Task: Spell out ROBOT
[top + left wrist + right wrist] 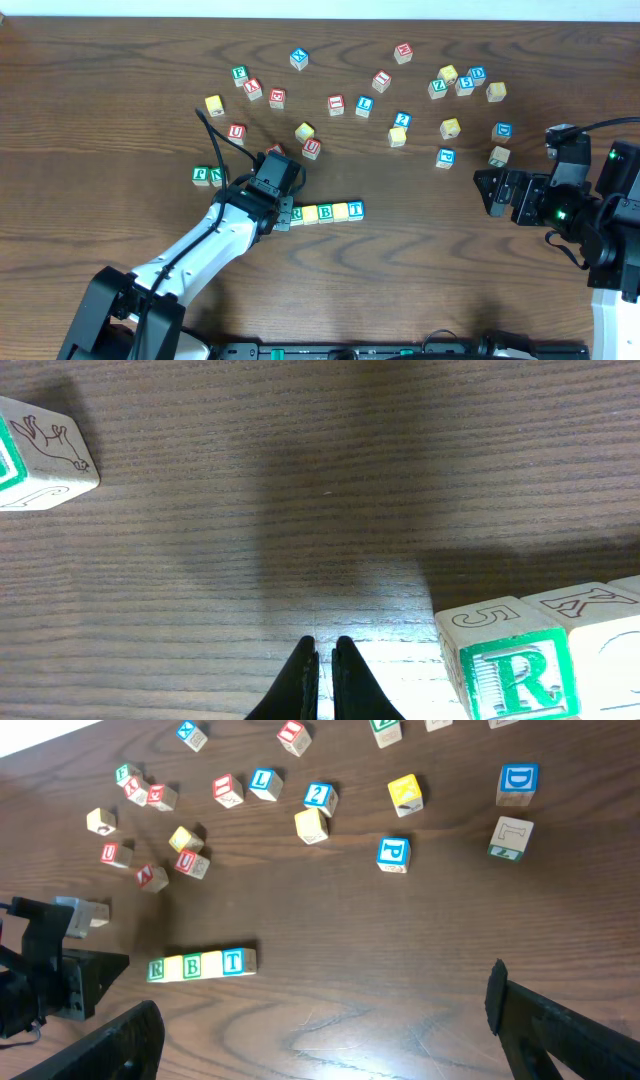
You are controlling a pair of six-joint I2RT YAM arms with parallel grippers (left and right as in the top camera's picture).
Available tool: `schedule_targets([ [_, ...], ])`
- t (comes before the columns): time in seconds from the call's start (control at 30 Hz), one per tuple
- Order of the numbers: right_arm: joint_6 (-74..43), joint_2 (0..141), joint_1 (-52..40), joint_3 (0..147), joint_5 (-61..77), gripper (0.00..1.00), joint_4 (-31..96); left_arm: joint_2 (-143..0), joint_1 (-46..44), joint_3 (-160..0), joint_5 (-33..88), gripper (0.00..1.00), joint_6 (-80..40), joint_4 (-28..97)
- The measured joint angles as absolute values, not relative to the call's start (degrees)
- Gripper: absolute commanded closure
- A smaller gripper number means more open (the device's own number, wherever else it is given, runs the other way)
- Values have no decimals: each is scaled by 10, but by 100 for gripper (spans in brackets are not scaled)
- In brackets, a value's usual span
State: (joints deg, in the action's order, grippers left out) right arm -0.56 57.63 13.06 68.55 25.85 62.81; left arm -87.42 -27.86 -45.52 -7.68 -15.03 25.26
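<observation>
A row of letter blocks (pixel 326 212) lies on the wooden table (pixel 420 270). In the right wrist view it reads green R (pixel 157 969), a yellow-faced block (pixel 181 967), green B (pixel 208 964), another yellow-faced block, blue T (pixel 232 961). My left gripper (pixel 282 218) is shut and empty, low over the table just left of the R block (pixel 515 675); its fingertips (pixel 327 647) are pressed together. My right gripper (pixel 490 192) is wide open and empty at the right side, above bare wood (pixel 320 1020).
Several loose letter blocks are scattered across the far half, among them a yellow one (pixel 304 131), a red U (pixel 236 131) and a blue one (pixel 445 157). Two green blocks (pixel 207 175) sit left of the left arm; one shows top left in the left wrist view (pixel 40 455).
</observation>
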Motion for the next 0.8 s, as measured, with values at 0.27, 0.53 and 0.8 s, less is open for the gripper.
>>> schedule_targets([
  [0.27,-6,576,131,686,258,1,628,-874,-279,-455,-77,93,-150,253],
  [0.53,-6,576,131,686,258,1,628,-874,-279,-455,-88,93,-150,258],
  [0.8,-6,576,131,686,258,1,628,-874,-279,-455,-92,93,-150,257],
])
